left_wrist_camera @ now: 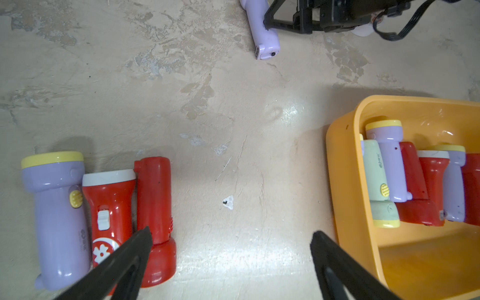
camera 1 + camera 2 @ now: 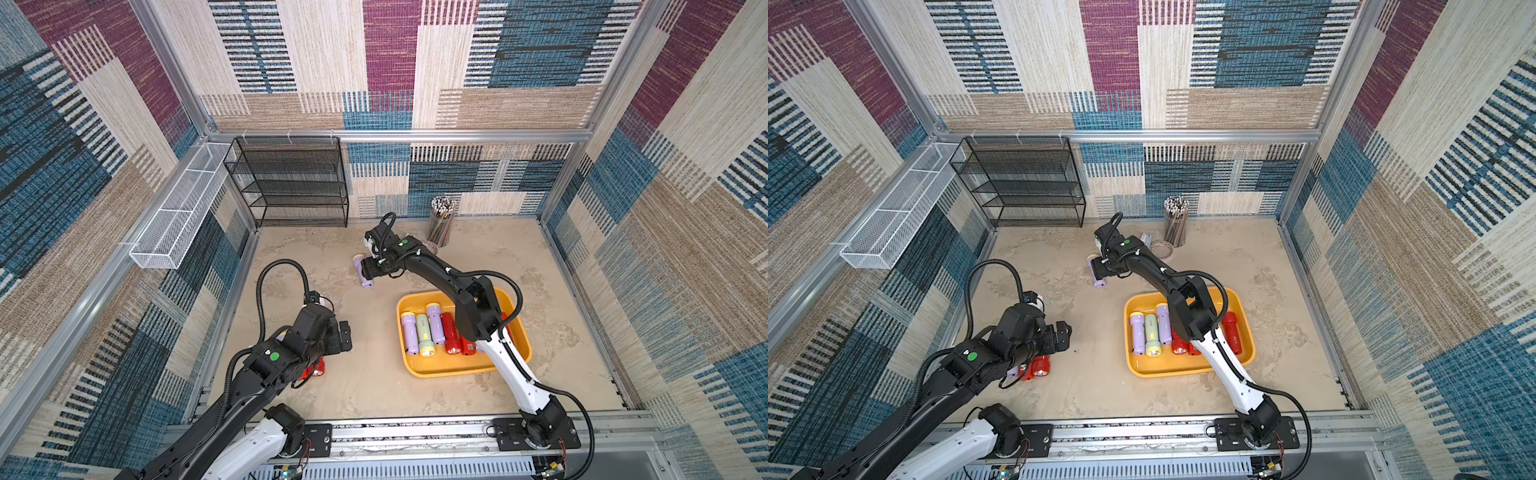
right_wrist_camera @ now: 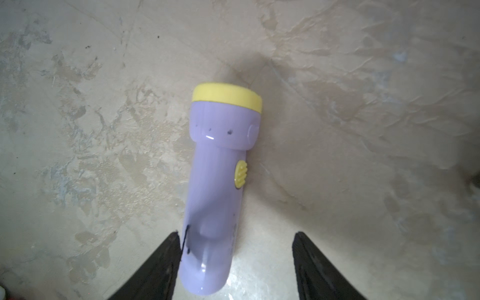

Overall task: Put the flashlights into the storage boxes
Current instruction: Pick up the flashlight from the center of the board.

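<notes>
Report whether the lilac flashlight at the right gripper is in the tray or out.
Out. The lilac flashlight lies on the table, apart from the yellow tray, between the open jaws of the right gripper.

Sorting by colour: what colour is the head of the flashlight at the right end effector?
Pale yellow head, clearest in the right wrist view.

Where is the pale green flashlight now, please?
In both top views the pale green flashlight lies in the yellow tray on the robot's right side, between two lilac flashlights.
</notes>
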Robot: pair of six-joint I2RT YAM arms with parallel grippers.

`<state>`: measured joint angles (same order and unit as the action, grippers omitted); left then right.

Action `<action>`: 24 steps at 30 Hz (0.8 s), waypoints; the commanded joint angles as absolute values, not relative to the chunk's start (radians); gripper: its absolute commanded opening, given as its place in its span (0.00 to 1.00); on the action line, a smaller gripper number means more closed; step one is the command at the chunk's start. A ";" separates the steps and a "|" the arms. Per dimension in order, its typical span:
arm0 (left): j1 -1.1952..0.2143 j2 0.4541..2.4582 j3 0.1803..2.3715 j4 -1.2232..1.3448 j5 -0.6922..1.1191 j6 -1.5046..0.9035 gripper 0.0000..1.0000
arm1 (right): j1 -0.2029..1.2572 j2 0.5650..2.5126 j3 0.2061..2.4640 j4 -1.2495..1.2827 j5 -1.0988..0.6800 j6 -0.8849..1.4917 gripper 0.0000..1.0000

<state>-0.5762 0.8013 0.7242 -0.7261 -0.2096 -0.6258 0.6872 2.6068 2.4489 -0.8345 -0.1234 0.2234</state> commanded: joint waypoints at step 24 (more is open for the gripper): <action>-0.571 0.770 0.689 -0.740 -0.233 -0.642 0.99 | 0.693 2.683 2.510 -0.800 -0.137 0.221 0.45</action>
